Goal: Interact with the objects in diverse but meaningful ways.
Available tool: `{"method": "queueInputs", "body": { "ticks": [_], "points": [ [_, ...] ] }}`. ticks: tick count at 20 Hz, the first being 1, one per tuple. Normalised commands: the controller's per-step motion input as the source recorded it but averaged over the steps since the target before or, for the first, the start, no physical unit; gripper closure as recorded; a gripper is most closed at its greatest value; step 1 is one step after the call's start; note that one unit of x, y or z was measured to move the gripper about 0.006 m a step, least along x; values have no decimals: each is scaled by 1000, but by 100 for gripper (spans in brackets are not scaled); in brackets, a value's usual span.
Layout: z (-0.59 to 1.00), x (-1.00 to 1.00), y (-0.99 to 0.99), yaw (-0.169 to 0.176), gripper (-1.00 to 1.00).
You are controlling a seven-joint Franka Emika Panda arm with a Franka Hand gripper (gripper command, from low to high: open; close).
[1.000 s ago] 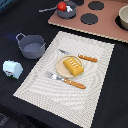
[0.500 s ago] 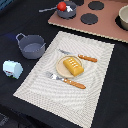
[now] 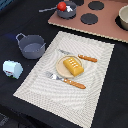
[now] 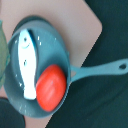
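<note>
- The red tomato (image 4: 51,87) sat in a grey frying pan (image 4: 37,70) next to a white fish (image 4: 26,62), there in the wrist view.
- That pan rested on the pink toy stove (image 3: 100,20).
- Yellow bread loaf (image 3: 73,65) lay on a plate (image 3: 62,67) on the striped placemat (image 3: 95,75), between knife (image 3: 80,57) and fork (image 3: 66,80).
- Dark grey pot (image 3: 31,46) stood off the mat; milk carton (image 3: 13,69) near it.
- Gripper: out of sight, so its fingers couldn't be judged.
</note>
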Motion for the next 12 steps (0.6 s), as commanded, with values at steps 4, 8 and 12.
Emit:
{"method": "queueInputs", "body": {
  "ticks": [4, 8, 12],
  "points": [
    [0, -79, -1000, 0, -100],
    [0, -124, -1000, 0, -100],
    [0, -155, -1000, 0, -100]
  ]
}}
